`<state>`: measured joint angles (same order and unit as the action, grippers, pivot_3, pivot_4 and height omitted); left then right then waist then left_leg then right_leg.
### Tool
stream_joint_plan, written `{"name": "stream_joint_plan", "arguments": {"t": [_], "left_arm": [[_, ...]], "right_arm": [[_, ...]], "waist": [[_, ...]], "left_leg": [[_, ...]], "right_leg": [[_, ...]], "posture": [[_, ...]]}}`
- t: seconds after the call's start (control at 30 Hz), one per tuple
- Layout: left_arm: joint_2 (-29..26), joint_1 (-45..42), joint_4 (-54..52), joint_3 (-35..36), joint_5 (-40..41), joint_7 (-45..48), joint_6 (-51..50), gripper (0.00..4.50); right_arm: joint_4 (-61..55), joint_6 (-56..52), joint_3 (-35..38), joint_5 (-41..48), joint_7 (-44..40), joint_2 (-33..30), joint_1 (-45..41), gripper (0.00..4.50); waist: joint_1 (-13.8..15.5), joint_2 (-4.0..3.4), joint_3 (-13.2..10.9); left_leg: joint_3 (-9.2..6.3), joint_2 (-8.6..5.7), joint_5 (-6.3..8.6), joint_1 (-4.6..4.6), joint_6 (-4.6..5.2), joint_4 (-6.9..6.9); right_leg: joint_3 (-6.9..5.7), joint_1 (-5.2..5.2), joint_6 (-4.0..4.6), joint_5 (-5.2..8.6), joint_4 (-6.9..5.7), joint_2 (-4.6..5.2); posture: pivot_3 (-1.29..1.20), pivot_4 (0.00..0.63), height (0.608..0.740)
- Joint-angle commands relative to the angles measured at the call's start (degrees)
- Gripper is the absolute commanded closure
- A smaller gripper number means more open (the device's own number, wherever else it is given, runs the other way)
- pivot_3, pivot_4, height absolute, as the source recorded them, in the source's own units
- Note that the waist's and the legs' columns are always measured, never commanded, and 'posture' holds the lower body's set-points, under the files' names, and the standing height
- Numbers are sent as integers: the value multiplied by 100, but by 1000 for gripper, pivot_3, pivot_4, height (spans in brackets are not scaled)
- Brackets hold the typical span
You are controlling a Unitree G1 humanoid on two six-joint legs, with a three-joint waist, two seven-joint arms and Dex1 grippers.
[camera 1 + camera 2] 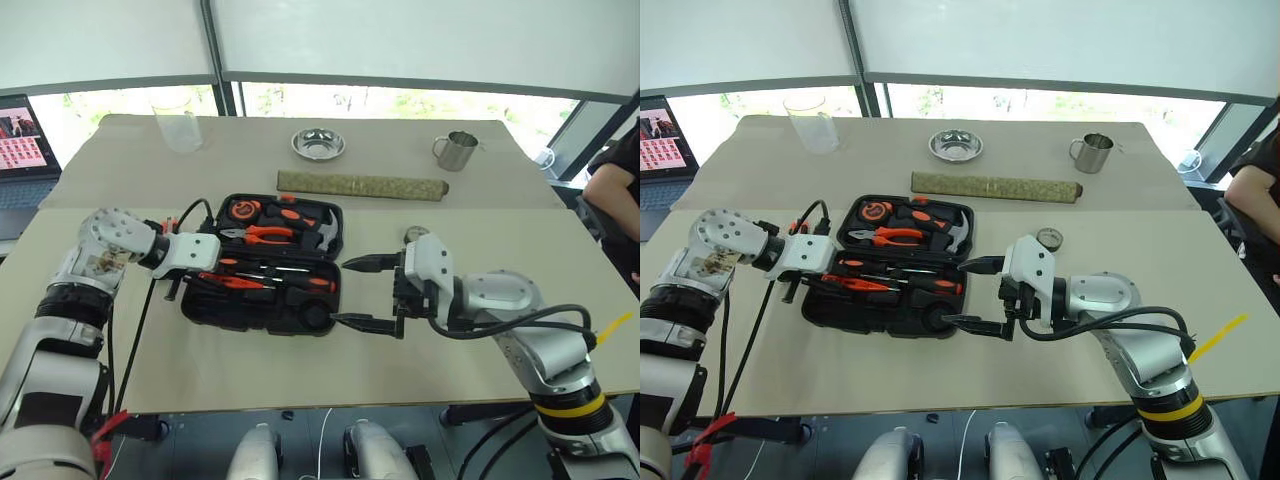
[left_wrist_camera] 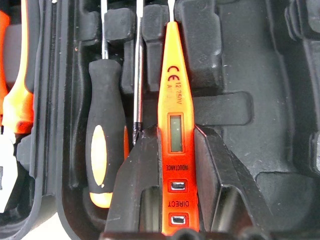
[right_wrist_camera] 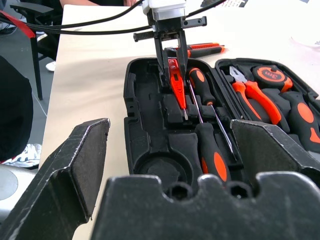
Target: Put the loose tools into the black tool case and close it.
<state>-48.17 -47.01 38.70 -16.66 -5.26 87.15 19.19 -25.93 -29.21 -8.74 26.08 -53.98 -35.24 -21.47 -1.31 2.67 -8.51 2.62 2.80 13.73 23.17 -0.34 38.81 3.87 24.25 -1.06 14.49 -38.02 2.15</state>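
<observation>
Downward-tilted left gripper (image 3: pixel 172 67) clamping tester screwdriver (image 2: pixel 175 125), over tool case (image 1: pixel 210 310)

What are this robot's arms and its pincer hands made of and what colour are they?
Both arms are rounded silver-grey shells with black joint rings. Loose black cables run along them. The right arm has a yellow band and a yellow tie. The left gripper and right gripper each have a white block and two black wedge-shaped fingers.

"CE", "DIRECT" on tester screwdriver (image 2: pixel 172 125)
</observation>
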Motion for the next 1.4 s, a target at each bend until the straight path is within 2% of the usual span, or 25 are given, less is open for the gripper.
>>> {"name": "stream_joint_plan", "arguments": {"t": [0.03, 0.17, 0.3, 0.37, 0.5, 0.9, 1.0, 1.17, 1.2, 1.4], "left_arm": [[-264, 150, -43, -261, -440, 152, -242, 4014], [-309, 163, -114, -339, -604, -20, -458, 4014], [-235, 296, -338, -214, -352, 54, -802, 4014], [-196, 375, -518, -41, -69, 119, -911, 3062], [-162, 417, -573, 286, 291, 59, -522, 1704], [-250, 653, -763, 1112, 1241, 132, -452, 1704], [-87, 687, -640, 1340, 1587, 161, -595, 2421], [95, 801, -454, 1351, 1655, 225, -588, 4256], [138, 790, -372, 1361, 1632, 167, -568, 4469], [363, 786, -35, 1279, 1377, -97, -247, 4469]], "right_arm": [[-217, -60, 30, 104, 38, 18, -91, 0], [-190, -78, 8, 93, 35, 34, -125, 0], [-147, -88, 0, 85, 28, 63, -159, 0], [-137, -73, -2, 82, 15, 64, -146, 0], [-129, -47, -15, 99, -18, 64, -118, 0], [-147, -48, -64, 147, -167, 63, -12, 0], [-167, -35, -100, 146, -157, 106, 25, 0], [-174, -8, -119, 124, -125, 190, 67, 0], [-174, -4, -122, 115, -118, 203, 73, 0], [-190, 36, -54, 91, -76, 210, 164, 0]], "waist": [[-22, 0, 0], [-78, -2, 1], [-107, -4, 2], [-114, -5, 2], [-115, -6, 1], [-20, -3, -1], [10, -3, -1], [43, -3, -1], [46, -3, -1], [57, -3, -1]], "left_leg": [[0, 0, 0, 0, 0, -1], [-2, 4, 0, -1, 0, -3], [-3, 4, 0, -5, 0, -3], [-3, 4, 0, -6, 0, -3], [-4, 5, 0, 3, 0, -2], [-9, 1, 0, 14, 0, 7], [-10, 1, 0, 14, 0, 7], [-9, 0, 0, 14, 0, 10], [-9, 0, 0, 14, 0, 10], [-11, 0, 0, 16, 0, 11]], "right_leg": [[0, 1, 0, 0, 0, -1], [1, 1, 1, 0, -1, -6], [2, -1, 1, 1, -5, -7], [2, -1, 0, 1, -5, -7], [4, 5, 1, 1, -2, -6], [-1, 8, 1, 0, 0, -1], [-2, 7, 1, 0, -1, -1], [-2, 6, 0, 0, -1, -1], [-2, 5, 0, 0, -1, -1], [-4, 5, 0, 0, -1, -1]], "posture": [[0, 150, 740], [0, 150, 740], [0, 150, 740], [0, 150, 740], [0, 150, 740], [0, 150, 740], [0, 150, 740], [0, 150, 740], [0, 150, 740], [0, 150, 740]]}}
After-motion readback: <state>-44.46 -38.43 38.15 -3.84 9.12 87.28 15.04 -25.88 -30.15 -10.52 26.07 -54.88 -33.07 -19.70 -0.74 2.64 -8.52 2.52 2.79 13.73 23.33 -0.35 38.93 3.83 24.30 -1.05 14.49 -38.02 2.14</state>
